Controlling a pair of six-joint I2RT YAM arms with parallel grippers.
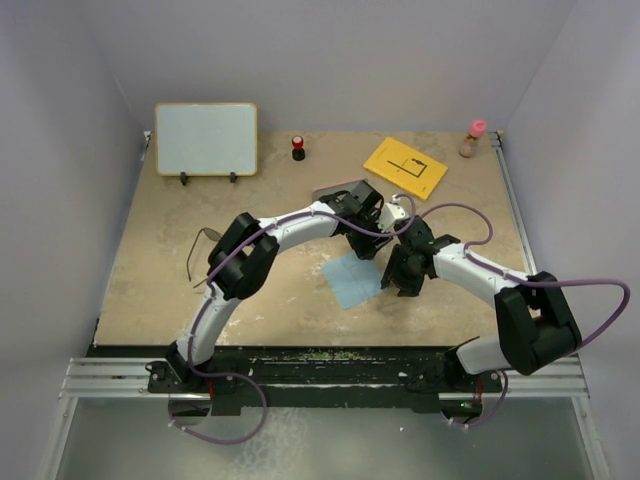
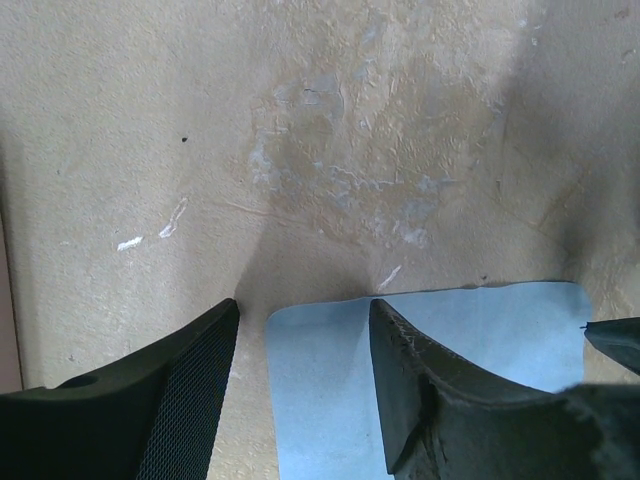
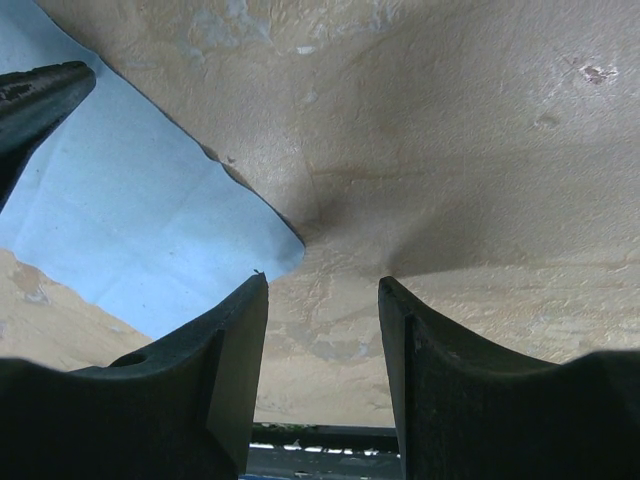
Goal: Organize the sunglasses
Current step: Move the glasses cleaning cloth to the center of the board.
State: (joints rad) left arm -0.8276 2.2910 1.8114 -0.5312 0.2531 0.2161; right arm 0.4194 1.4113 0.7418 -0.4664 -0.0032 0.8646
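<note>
The sunglasses (image 1: 203,250), thin, dark and wire-framed, lie on the table at the left, far from both grippers. The light blue cloth (image 1: 352,280) lies flat at the table's middle. My left gripper (image 1: 367,246) is open and empty, low over the cloth's far corner (image 2: 330,380). My right gripper (image 1: 402,284) is open and empty at the cloth's right corner (image 3: 130,200), its fingertips over bare table. The pinkish-brown case (image 1: 333,191) shows only as a sliver behind the left wrist.
A white board (image 1: 205,138) stands at the back left. A small red and black object (image 1: 298,148), a yellow card (image 1: 405,167) and a pink-capped bottle (image 1: 473,138) sit along the back. The two grippers are close together.
</note>
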